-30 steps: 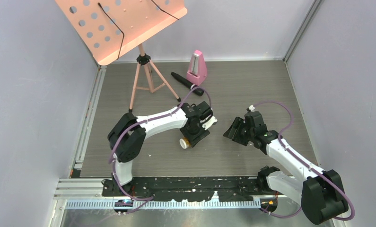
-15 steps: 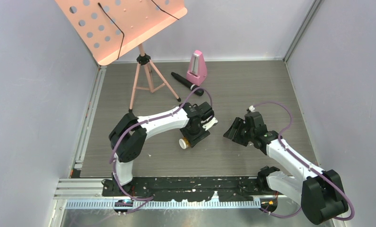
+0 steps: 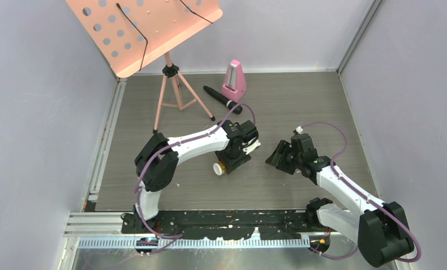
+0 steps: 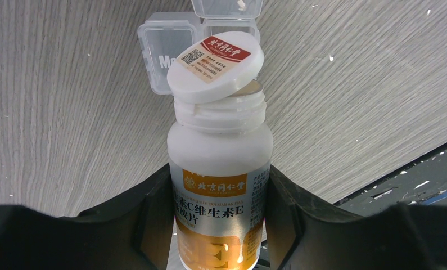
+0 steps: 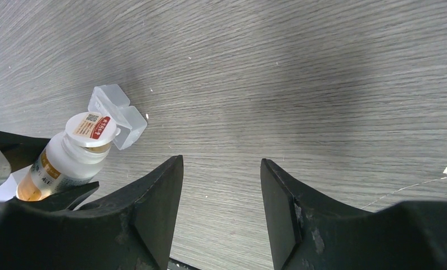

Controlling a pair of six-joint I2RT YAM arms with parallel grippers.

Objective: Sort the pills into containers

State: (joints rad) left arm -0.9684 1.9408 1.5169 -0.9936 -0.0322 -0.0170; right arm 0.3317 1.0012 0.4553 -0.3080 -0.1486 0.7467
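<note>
My left gripper [image 4: 218, 188] is shut on a white bottle [image 4: 220, 157] with an orange and silver label. The bottle lies tilted, and its flip cap [image 4: 215, 64] hangs open over the neck. Just beyond the mouth sit the containers [image 4: 167, 53], a clear pill box of two compartments with one lid open and the other shut. No pills can be made out. In the right wrist view the bottle [image 5: 61, 163] points at the pill box [image 5: 117, 115]. My right gripper [image 5: 221, 188] hovers open and empty over bare table, to the right of the left gripper [image 3: 232, 160].
A pink music stand [image 3: 167, 73] rises at the back left. A pink metronome [image 3: 234, 81] and a black microphone [image 3: 222, 99] are on the table behind the arms. Grey walls close in both sides, and the table's near edge [image 4: 412, 180] is close to the bottle.
The left arm has shifted slightly to the right with the bottle in its grip. The right arm has stayed where it was.
</note>
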